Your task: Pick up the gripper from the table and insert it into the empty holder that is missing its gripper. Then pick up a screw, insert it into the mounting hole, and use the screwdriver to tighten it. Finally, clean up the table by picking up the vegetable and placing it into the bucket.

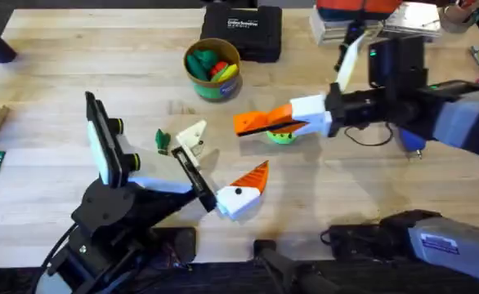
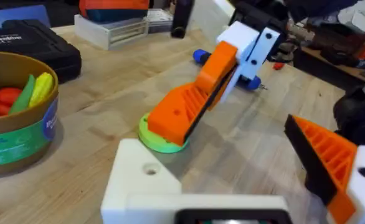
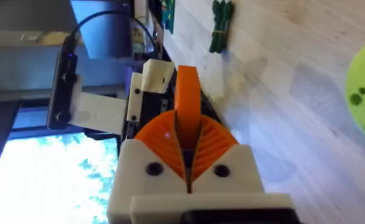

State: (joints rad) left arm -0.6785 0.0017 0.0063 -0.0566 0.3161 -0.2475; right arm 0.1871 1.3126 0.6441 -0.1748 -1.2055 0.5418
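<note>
Overhead: right tool (image 1: 248, 123), pads closed on the loose orange gripper finger, above the lime disc (image 1: 282, 136); left tool (image 1: 258, 173) empty, closure indeterminate; vegetable (image 1: 162, 140) on counter (image 1: 51, 98), bucket (image 1: 212, 69) well apart.

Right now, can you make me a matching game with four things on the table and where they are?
Things:
1. bucket
2. vegetable
3. lime-green disc
4. black case

Places:
A. at the table's far edge, behind the bucket
B. under the right gripper's orange fingers
C. lying on the bare wood beside the white gripper part
D. standing in front of the black case, with toy food inside

Pairs: 1-D, 2-C, 3-B, 4-A
</note>
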